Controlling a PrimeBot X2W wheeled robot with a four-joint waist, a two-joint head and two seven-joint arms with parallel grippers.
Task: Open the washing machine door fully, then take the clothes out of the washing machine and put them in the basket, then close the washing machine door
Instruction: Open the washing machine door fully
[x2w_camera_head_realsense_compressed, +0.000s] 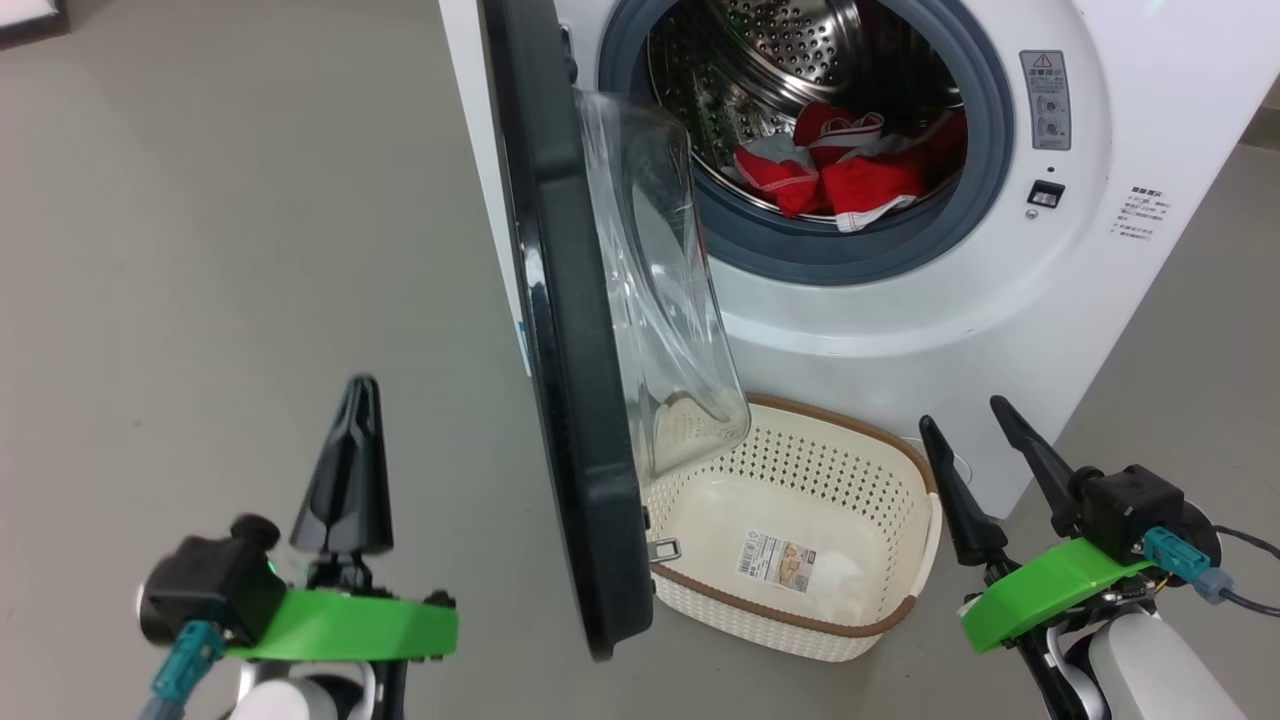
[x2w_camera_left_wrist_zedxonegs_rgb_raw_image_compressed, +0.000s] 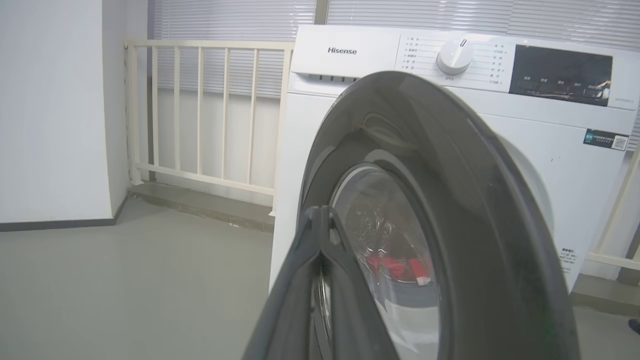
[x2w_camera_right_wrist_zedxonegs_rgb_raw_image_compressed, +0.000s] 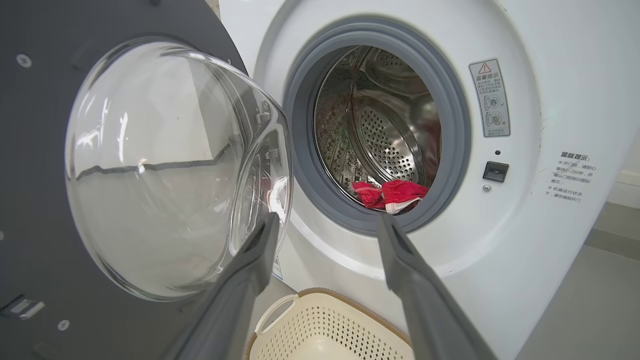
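Head view: door (x2w_camera_head_realsense_compressed: 570, 400) stands open, perhaps not fully; clothes (x2w_camera_head_realsense_compressed: 840, 170) lie in the drum (x2w_camera_head_realsense_compressed: 780, 50), none in the basket (x2w_camera_head_realsense_compressed: 800, 625). Left gripper (x2w_camera_head_realsense_compressed: 360, 390) is clenched on nothing, right gripper (x2w_camera_head_realsense_compressed: 961, 412) spread.

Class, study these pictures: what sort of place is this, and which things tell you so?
Probably a home laundry corner: a white front-loading washing machine with red clothes in its drum, a cream basket on the floor before it, and a railing with blinds behind.

My left gripper (x2w_camera_left_wrist_zedxonegs_rgb_raw_image_compressed: 320, 220), fingers pressed together, points at the open washing machine door (x2w_camera_left_wrist_zedxonegs_rgb_raw_image_compressed: 480, 210); red clothes (x2w_camera_left_wrist_zedxonegs_rgb_raw_image_compressed: 395, 267) show through its glass.
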